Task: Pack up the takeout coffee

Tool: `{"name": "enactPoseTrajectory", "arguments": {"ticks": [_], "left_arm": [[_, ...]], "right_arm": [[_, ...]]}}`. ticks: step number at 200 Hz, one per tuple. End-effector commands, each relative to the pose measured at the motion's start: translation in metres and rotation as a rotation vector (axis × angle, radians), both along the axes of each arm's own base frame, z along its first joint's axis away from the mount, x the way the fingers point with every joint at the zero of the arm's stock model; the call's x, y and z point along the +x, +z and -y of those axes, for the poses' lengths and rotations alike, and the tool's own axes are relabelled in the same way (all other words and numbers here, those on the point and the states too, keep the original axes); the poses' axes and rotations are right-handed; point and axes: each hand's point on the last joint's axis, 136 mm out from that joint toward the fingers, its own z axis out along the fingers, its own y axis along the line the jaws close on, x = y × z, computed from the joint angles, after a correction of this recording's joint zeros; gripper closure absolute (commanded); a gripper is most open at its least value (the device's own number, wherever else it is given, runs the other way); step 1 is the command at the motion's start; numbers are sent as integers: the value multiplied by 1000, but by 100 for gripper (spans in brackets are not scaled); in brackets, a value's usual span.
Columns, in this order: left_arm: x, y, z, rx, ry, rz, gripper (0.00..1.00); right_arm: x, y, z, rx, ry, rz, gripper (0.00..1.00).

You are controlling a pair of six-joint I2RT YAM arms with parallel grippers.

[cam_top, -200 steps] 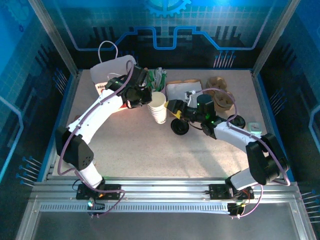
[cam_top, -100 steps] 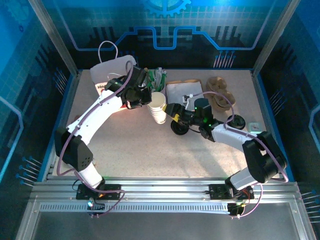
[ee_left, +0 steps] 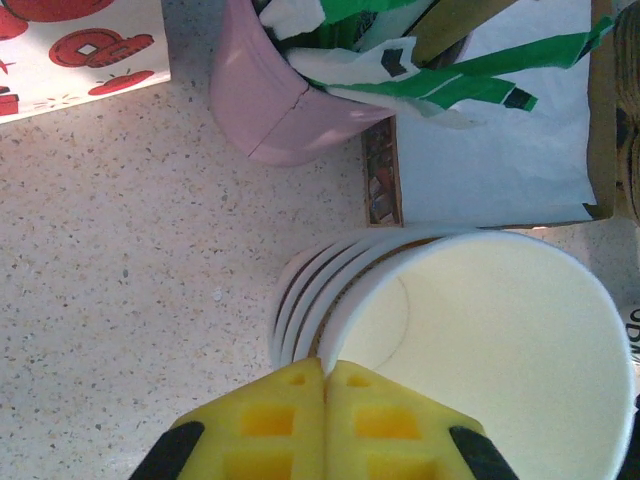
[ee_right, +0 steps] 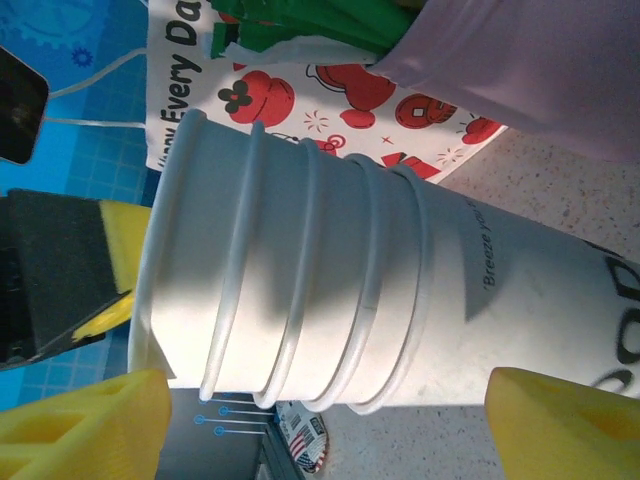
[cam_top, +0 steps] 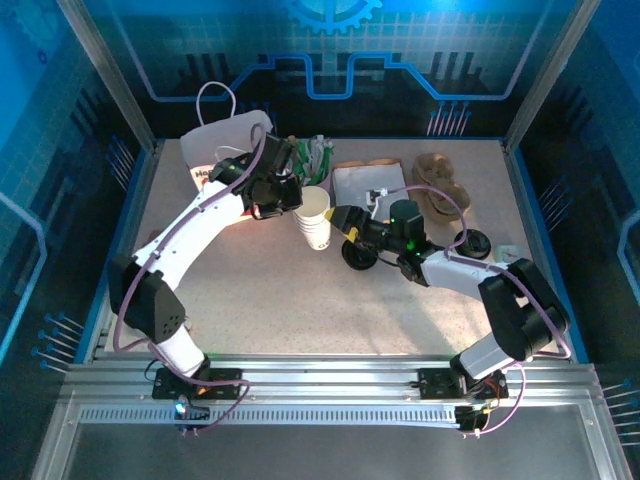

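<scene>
A stack of nested white cups (cam_top: 316, 222) stands mid-table. My left gripper (cam_top: 296, 204) is shut on the rim of the stack's top cup (ee_left: 490, 350), its yellow pads (ee_left: 290, 420) pressed together over the edge. My right gripper (cam_top: 341, 219) is open just right of the stack. In the right wrist view the ribbed stack (ee_right: 330, 300) lies between its spread yellow fingers (ee_right: 560, 425), with no clear contact. The takeout coffee as a single separate cup is out of view. The white gift bag with red print (cam_top: 226, 140) lies at the back left.
A pink cup of green-white sticks (cam_top: 318, 155) stands right behind the stack. A shallow cardboard box lined with white paper and brown trays (cam_top: 442, 188) lie at the back right. Black lids sit on the table (cam_top: 358, 255) and further right (cam_top: 476, 242).
The right arm has edged a little to the left, closer to the stack. The left gripper holds the same pinch on the top cup's rim.
</scene>
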Motion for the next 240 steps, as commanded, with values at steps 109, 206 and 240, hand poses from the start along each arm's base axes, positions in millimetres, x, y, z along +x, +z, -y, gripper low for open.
{"name": "enactPoseTrajectory", "arguments": {"ticks": [109,206,240], "left_arm": [[-4,20,5,-76,3,34,100],[-3,28,3,-126,27,52,100],[0,44,-4,-109,28,85,100]], "right_arm": [[7,-19,-10,19,-3,-8,19],[5,-39,-1,-62,-34,-46,19],[3,-34,-1,-80,-23,-28,19]]}}
